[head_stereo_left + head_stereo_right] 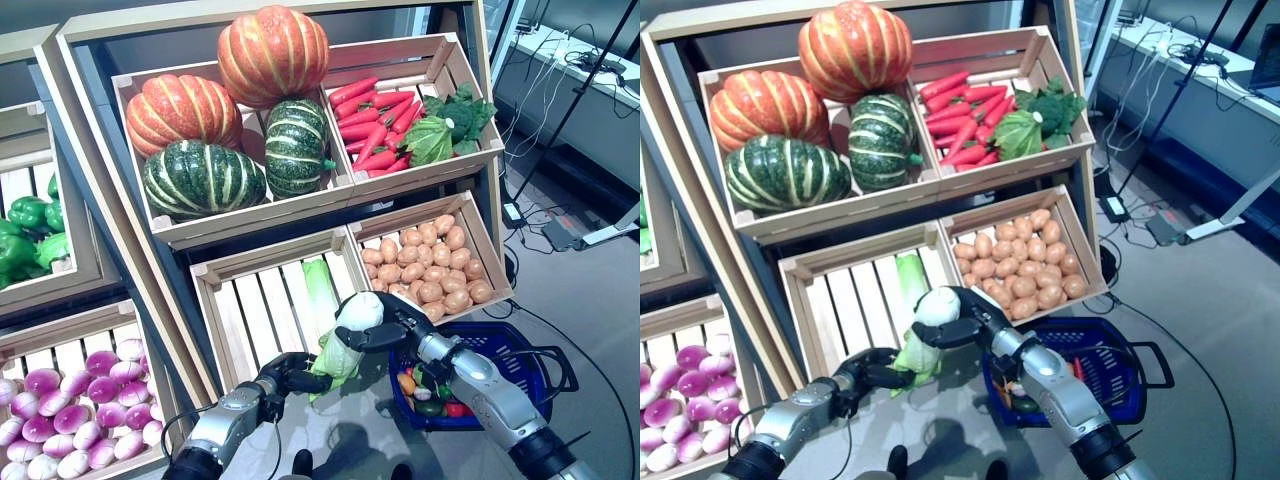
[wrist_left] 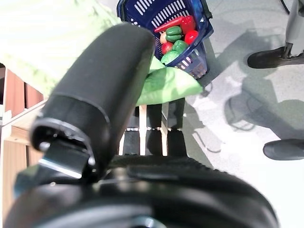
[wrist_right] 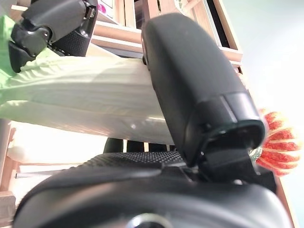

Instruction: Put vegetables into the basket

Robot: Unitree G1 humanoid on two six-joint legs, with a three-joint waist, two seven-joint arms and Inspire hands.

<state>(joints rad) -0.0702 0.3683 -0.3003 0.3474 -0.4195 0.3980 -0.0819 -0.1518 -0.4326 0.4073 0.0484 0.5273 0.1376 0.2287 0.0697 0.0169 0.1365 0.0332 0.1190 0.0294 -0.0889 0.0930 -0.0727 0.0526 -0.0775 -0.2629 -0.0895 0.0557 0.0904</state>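
A long cabbage (image 1: 343,352) with a white stem end and pale green leaves is held in the air in front of the lower slatted crate (image 1: 260,310). My left hand (image 1: 290,372) is curled round its leafy lower end. My right hand (image 1: 385,328) is curled round its white upper end; in the right wrist view the thumb (image 3: 199,90) lies across the cabbage (image 3: 85,95). The blue basket (image 1: 525,345) stands on the floor to the right of the cabbage. It holds red, green and orange vegetables (image 2: 175,38).
The wooden vegetable stand (image 1: 420,190) rises close behind the hands, with a crate of potatoes just above the basket. Another long pale green vegetable (image 1: 320,285) lies in the slatted crate. Cables and a table leg (image 1: 560,230) are on the floor at the far right.
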